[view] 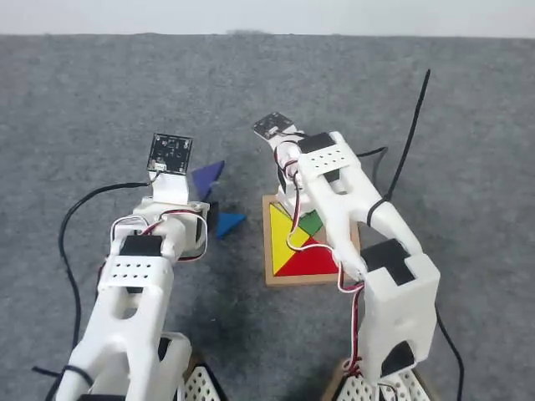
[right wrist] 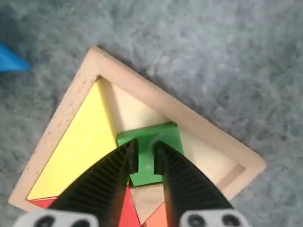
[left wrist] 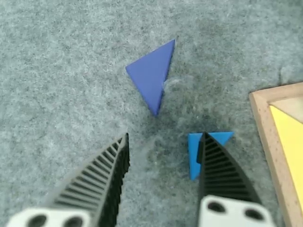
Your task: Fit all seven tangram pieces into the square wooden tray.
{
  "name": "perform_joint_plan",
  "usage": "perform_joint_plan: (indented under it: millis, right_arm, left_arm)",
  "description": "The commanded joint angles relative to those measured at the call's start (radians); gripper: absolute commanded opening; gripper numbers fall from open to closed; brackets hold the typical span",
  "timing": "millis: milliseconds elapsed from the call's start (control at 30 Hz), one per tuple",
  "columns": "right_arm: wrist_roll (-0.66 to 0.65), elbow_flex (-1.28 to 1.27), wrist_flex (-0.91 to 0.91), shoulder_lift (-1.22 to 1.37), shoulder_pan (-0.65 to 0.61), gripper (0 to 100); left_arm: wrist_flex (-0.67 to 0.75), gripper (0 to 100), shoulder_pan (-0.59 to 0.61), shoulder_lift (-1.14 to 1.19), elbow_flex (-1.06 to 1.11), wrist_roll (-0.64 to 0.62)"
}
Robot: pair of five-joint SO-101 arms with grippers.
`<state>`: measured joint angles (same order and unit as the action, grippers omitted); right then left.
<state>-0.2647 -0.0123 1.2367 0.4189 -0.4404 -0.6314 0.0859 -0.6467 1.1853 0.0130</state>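
my left gripper (left wrist: 164, 138): fingers wide apart, holding nothing, low over the grey felt table cover (view: 100, 100), at 9 o'clock from the tray in the high view
my left fingers (left wrist: 215, 165): one tip overlaps the light blue flat triangle piece (left wrist: 193, 158), cannot tell if it touches; the other is over bare felt
my right gripper (right wrist: 145, 145): fingers nearly together, on top of the green square flat piece (right wrist: 152, 137), over the tray
square wooden tray (view: 269, 271): flat on the felt, under my right arm, right of centre in the high view; rim also seen from both wrists (right wrist: 61, 120) (left wrist: 262, 132)
green square flat piece: inside the tray (view: 311, 223), just to 12 o'clock of its middle, green showing on both sides of my right fingers; cannot tell if it lies flat
large yellow flat triangle piece (view: 280, 242): seated in the tray along its 9 o'clock side (right wrist: 80, 146)
red flat triangle piece (view: 313, 261): seated along the tray's 6 o'clock side, touching the yellow one
orange flat piece (right wrist: 157, 219): in the tray beside the red, mostly hidden by my fingers
tray floor: bare wood shows around the green piece
dark blue flat triangle piece (view: 206, 175): on the felt, outside the tray, at 10 o'clock from it (left wrist: 152, 75)
light blue triangle (view: 228, 222): on the felt, at 9 o'clock from the tray, just beside its rim, at 5 o'clock from the dark blue one, apart from it
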Motion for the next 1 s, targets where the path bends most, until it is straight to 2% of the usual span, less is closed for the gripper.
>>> perform_joint_plan:
  millis: [0,300,500,633,767,967]
  right_arm:
    - [0.011,-0.037,0.001,-0.044,0.015,6.9]
    - [0.026,-0.262,-0.09,-0.323,0.019,7.3]
    - [0.117,-0.327,-0.071,-0.585,0.042,7.4]
    - [0.132,-0.393,-0.004,-0.783,0.111,7.4]
    - [0.121,-0.574,-0.012,-0.963,0.214,7.4]
    - [0.017,-0.93,-0.139,-1.155,0.39,7.4]
  left_arm:
    - [0.025,22,-0.006,-0.029,-0.008,0.008]
    - [0.026,22,-0.005,-0.029,-0.008,0.005]
    - [0.005,22,0.003,-0.035,-0.027,0.008]
    - [-0.23,22,0.038,-0.012,-0.194,0.009]
    - [-0.324,22,0.038,0.104,-0.323,0.08]
    - [-0.497,22,0.015,0.371,-0.582,0.222]
